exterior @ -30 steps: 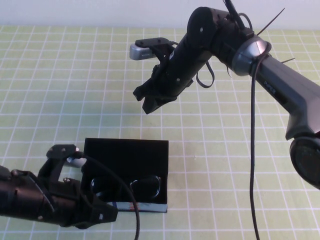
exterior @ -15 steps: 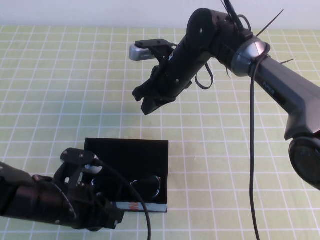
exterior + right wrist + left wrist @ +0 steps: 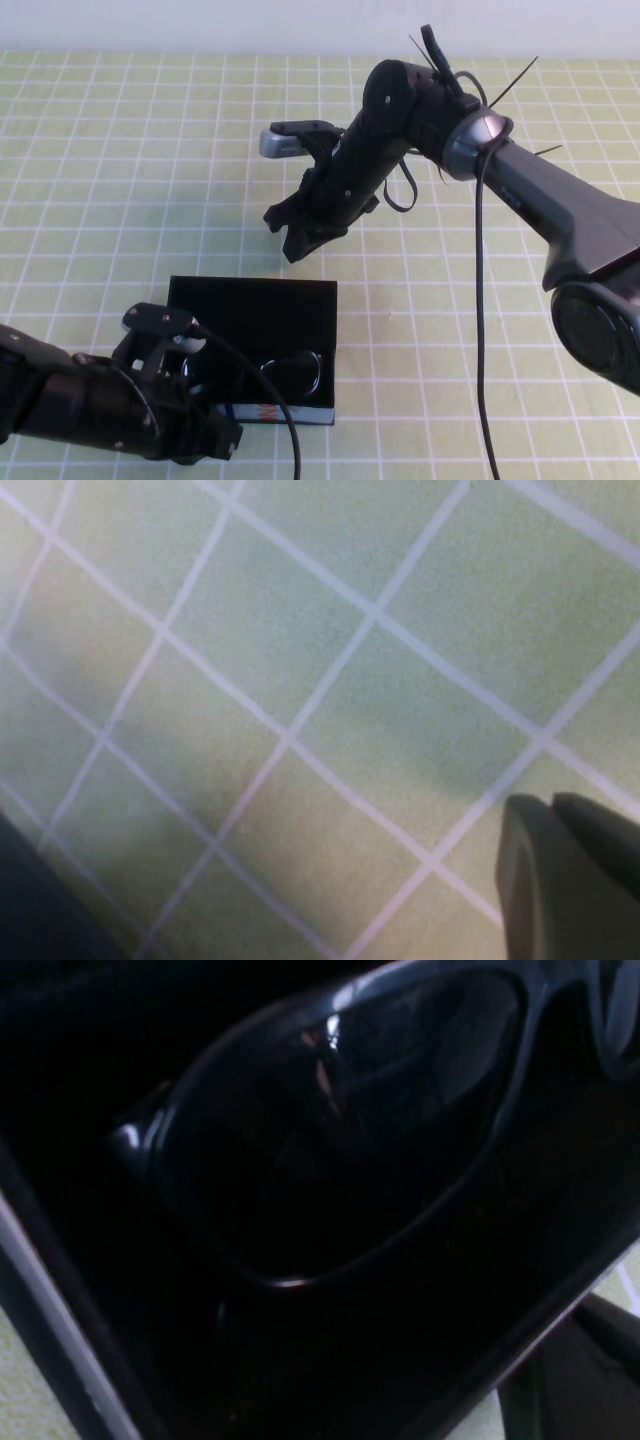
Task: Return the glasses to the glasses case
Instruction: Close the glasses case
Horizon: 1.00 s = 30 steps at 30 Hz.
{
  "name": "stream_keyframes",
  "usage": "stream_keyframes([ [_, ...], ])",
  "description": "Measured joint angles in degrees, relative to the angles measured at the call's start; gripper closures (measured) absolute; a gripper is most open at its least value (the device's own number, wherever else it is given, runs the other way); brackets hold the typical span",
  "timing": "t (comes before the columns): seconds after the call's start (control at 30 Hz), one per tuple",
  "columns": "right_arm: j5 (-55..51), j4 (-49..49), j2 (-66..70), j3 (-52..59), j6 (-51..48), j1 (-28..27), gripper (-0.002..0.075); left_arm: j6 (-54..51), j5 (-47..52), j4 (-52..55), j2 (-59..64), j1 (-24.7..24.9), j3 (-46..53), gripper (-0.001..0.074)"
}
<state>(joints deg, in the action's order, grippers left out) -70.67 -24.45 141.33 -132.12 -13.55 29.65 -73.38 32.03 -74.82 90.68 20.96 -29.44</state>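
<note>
The glasses case (image 3: 255,305) lies open at the table's near left, lid back, with its blue-white patterned front side (image 3: 290,412) facing me. The black glasses (image 3: 293,374) lie inside it. My left gripper (image 3: 215,425) is low over the case's left front corner and hides the left lens from above. The left wrist view shows one black-rimmed lens (image 3: 340,1140) close up against the case's dark lining (image 3: 60,1290). My right gripper (image 3: 285,232) hangs shut and empty above the mat beyond the case. Its fingers (image 3: 560,880) show together over the green grid.
A green mat with a white grid (image 3: 120,180) covers the table. The right arm (image 3: 520,190) reaches in from the right with loose cables around its wrist. The left arm (image 3: 70,400) lies along the near left edge.
My left gripper has moved down over the case's left front corner. The right gripper has shifted slightly left and lower. The glasses and case have not moved.
</note>
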Motion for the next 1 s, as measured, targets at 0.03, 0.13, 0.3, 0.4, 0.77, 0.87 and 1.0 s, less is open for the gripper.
stream_keyframes([
  [0.03,0.0,0.0,0.24,0.0,0.1,0.0,0.0737,0.0,-0.09,-0.09,0.0,0.0,0.0,0.0738],
  [0.13,0.0,-1.05,0.27,0.0,0.22,0.0,0.0737,-0.23,-0.22,-0.09,0.0,0.0,0.0,0.0738],
  [0.3,0.1,-2.6,0.27,0.11,0.49,0.0,0.0737,-0.36,-0.35,-0.13,0.0,0.0,0.0,0.0738],
  [0.4,0.21,-2.6,0.27,0.93,0.7,0.0,0.0737,-0.36,-0.35,-0.13,0.0,0.0,0.0,0.0738],
  [0.77,0.29,-4.3,0.27,2.01,1.96,0.0,0.0737,-0.36,-0.62,-0.49,0.0,0.0,0.0,0.0738],
  [0.87,0.34,-4.66,0.16,2.5,1.96,0.35,0.0737,-0.36,-0.74,-0.49,0.0,0.0,0.0,0.0738],
  [1.0,0.54,-4.96,-1.01,5.81,1.96,1.3,0.0737,-0.36,-0.78,-0.61,0.0,0.0,0.0,0.0738],
])
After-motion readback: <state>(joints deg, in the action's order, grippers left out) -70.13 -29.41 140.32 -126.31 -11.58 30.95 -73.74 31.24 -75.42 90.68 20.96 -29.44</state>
